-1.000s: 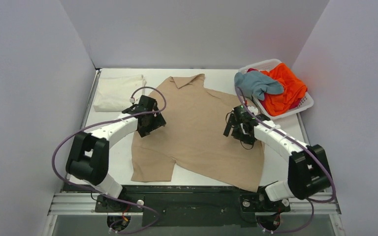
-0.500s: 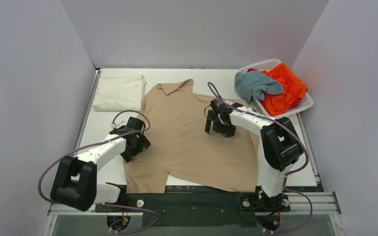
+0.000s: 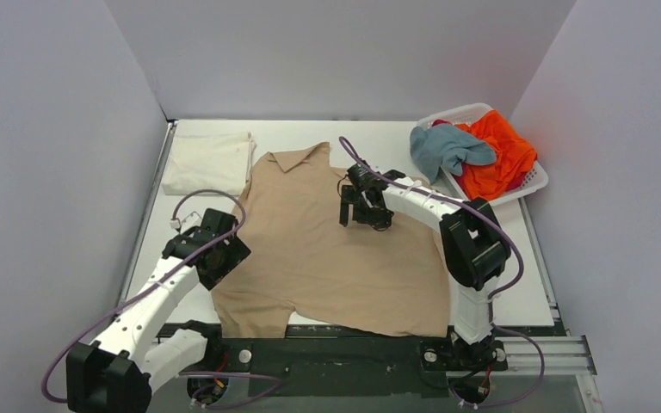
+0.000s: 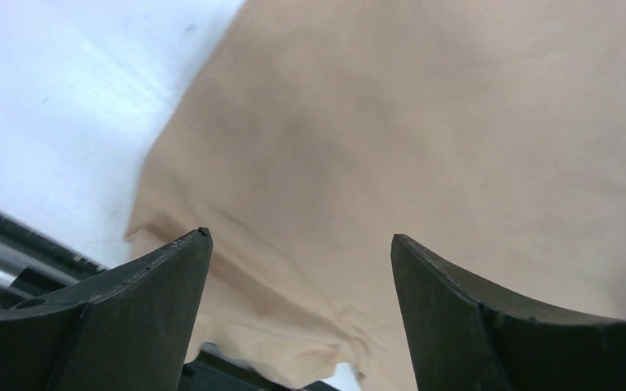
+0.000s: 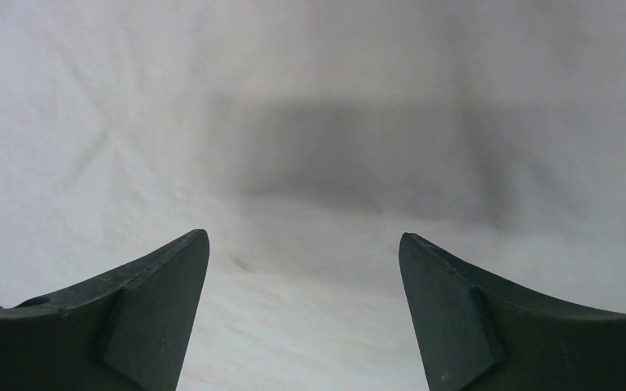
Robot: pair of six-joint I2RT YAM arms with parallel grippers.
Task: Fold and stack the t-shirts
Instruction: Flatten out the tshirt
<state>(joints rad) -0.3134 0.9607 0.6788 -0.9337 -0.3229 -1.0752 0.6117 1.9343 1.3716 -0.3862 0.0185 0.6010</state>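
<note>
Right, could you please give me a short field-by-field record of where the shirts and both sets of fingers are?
tan shirt: spread unfolded mid-table, collar toward the left side
cream shirt: folded, at the far-left corner
grey-blue shirt: draped over the basket rim, left side
orange shirt: heaped in the basket
left fingers: open, empty, over the tan shirt's left edge
right fingers: open, empty, over the tan shirt's upper part
</note>
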